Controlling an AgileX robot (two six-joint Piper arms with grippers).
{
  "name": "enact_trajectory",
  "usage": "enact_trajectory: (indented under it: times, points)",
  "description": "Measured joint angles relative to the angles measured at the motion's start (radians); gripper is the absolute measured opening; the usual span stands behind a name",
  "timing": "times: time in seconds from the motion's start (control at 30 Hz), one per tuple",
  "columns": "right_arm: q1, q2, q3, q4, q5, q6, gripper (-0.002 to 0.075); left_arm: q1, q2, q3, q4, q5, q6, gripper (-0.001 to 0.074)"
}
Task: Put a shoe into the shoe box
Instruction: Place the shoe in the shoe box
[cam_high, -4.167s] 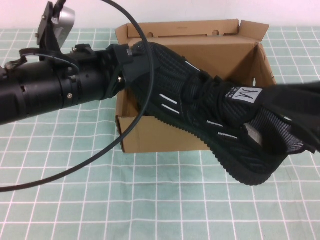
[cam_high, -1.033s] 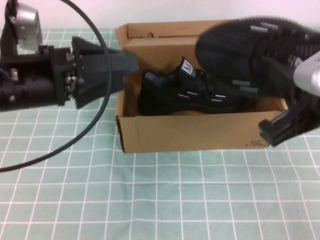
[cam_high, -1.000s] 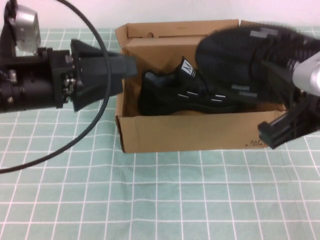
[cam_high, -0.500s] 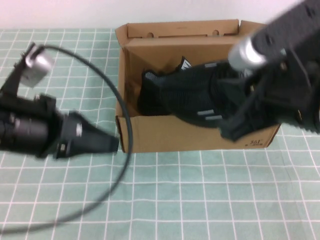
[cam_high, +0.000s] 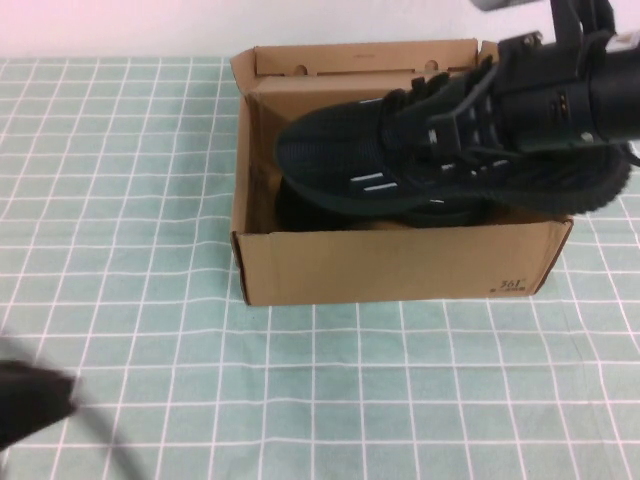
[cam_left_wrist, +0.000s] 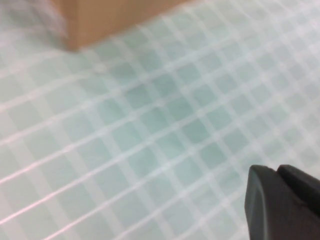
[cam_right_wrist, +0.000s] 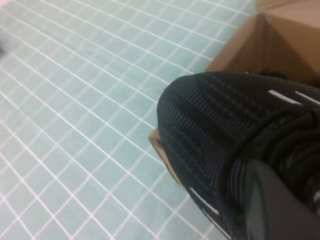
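The brown shoe box (cam_high: 390, 265) stands open at the table's middle back. One black shoe (cam_high: 300, 212) lies inside it, mostly hidden. My right gripper (cam_high: 545, 95) is shut on a second black shoe (cam_high: 400, 160) and holds it over the box, toe toward the left. In the right wrist view this shoe (cam_right_wrist: 210, 115) fills the picture beside one finger (cam_right_wrist: 275, 210), with the box (cam_right_wrist: 285, 30) behind it. My left gripper (cam_high: 30, 405) is high at the near left corner, shut and empty. The left wrist view shows it (cam_left_wrist: 282, 200) above the cloth, with the box corner (cam_left_wrist: 100, 15) far off.
A green cloth with a white grid (cam_high: 330, 390) covers the table. The box's lid flap (cam_high: 360, 58) stands up at the back against a white wall.
My left arm has drawn back from the box to the near left corner. My right arm has swung the held shoe over the box, above the shoe lying inside.
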Motion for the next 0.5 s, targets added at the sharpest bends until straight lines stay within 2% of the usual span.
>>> enact_trajectory:
  times: [0.13,0.27,0.5]
  points:
    - [-0.052,0.099,-0.071,0.138,0.081,-0.118,0.0002,0.000,-0.159,0.000,0.188,0.004,-0.143,-0.0001]
    - [-0.064,0.191,-0.132,0.197,0.112,-0.158,0.0002,0.000,-0.280,0.000,0.335,0.010,-0.254,-0.0001]
    - [-0.066,0.312,-0.155,0.252,0.090,-0.245,0.0002,0.000,-0.350,0.000,0.438,0.033,-0.343,-0.0002]
